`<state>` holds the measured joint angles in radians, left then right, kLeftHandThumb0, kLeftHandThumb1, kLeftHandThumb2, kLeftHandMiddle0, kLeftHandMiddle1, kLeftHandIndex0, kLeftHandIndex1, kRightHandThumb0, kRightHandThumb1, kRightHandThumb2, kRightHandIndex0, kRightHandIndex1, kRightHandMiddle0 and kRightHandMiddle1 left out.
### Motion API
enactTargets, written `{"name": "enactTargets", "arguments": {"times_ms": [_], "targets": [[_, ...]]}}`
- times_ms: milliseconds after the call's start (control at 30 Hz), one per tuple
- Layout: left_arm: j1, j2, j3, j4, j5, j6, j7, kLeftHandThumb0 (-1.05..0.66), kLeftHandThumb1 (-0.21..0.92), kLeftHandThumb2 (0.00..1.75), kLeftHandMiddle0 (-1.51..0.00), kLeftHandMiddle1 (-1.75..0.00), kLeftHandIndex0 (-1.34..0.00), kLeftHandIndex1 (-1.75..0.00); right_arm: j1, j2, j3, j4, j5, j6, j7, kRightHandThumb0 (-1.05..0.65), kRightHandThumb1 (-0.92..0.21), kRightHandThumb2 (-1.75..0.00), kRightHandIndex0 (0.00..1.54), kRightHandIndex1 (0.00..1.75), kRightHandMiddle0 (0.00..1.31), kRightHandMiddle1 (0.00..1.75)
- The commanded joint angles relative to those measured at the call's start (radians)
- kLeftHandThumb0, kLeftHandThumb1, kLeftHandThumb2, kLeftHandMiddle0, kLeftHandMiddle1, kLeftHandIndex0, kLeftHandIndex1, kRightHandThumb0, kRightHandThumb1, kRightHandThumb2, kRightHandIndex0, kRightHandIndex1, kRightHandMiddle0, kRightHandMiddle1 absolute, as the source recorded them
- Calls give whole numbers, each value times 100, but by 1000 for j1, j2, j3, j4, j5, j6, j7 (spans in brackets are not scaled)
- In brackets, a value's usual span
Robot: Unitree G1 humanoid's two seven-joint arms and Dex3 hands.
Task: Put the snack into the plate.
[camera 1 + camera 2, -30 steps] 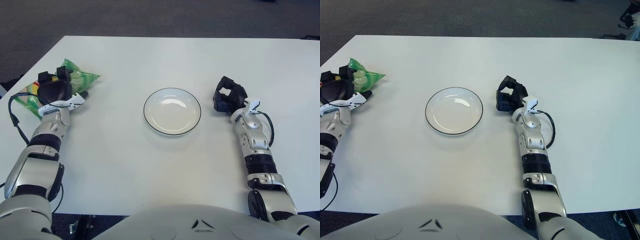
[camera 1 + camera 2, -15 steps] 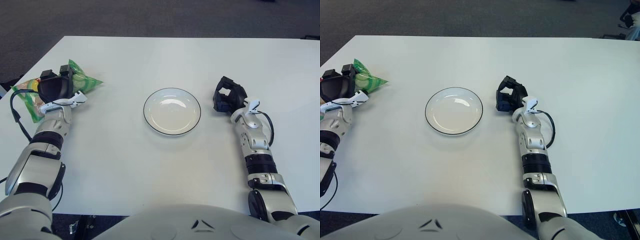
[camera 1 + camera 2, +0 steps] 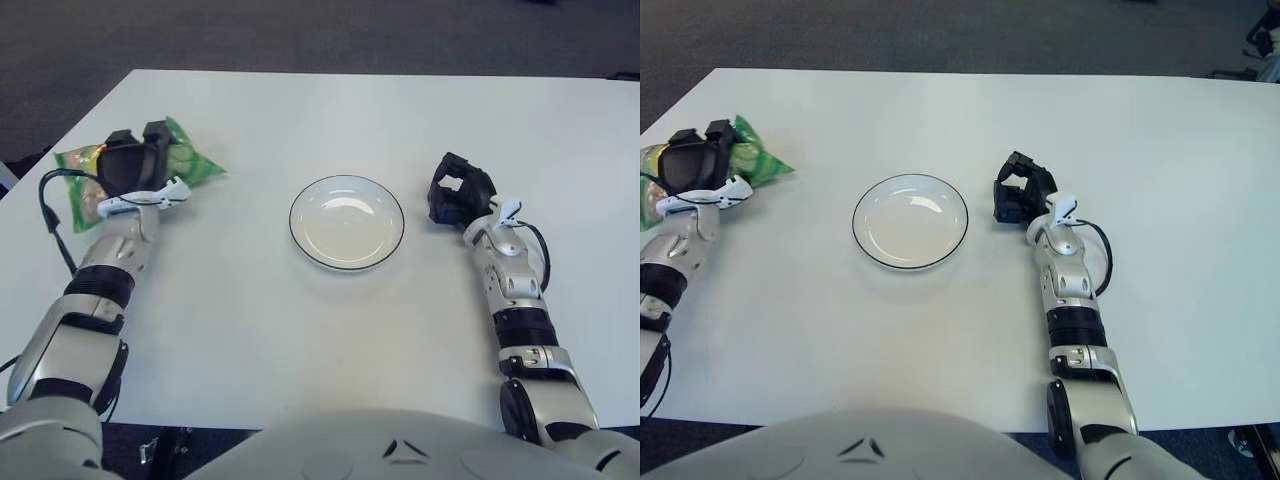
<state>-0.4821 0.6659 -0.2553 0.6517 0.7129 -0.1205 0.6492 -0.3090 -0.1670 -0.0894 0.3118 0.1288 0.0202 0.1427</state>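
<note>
Snack (image 3: 190, 163), a green bag, sits well left of the plate (image 3: 346, 222), and our left hand (image 3: 135, 168) is closed over it, hiding its middle. Our right hand (image 3: 458, 190) shows just right of the plate, fingers curled, holding nothing.

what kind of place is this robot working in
Probably an office or lab test space: a large plain white table, dark carpet-like floor beyond it, and only a plate and snack bag laid out.
</note>
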Motion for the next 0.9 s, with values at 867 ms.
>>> {"name": "enactTargets", "arguments": {"times_ms": [867], "targets": [[-79,-28,35,-337,-18,-273,-177,0,1,164,-87,-166,-61,-175,52,-7,19,124,-21,49,41,-50,-27,-138,130,175,65,175]]}}
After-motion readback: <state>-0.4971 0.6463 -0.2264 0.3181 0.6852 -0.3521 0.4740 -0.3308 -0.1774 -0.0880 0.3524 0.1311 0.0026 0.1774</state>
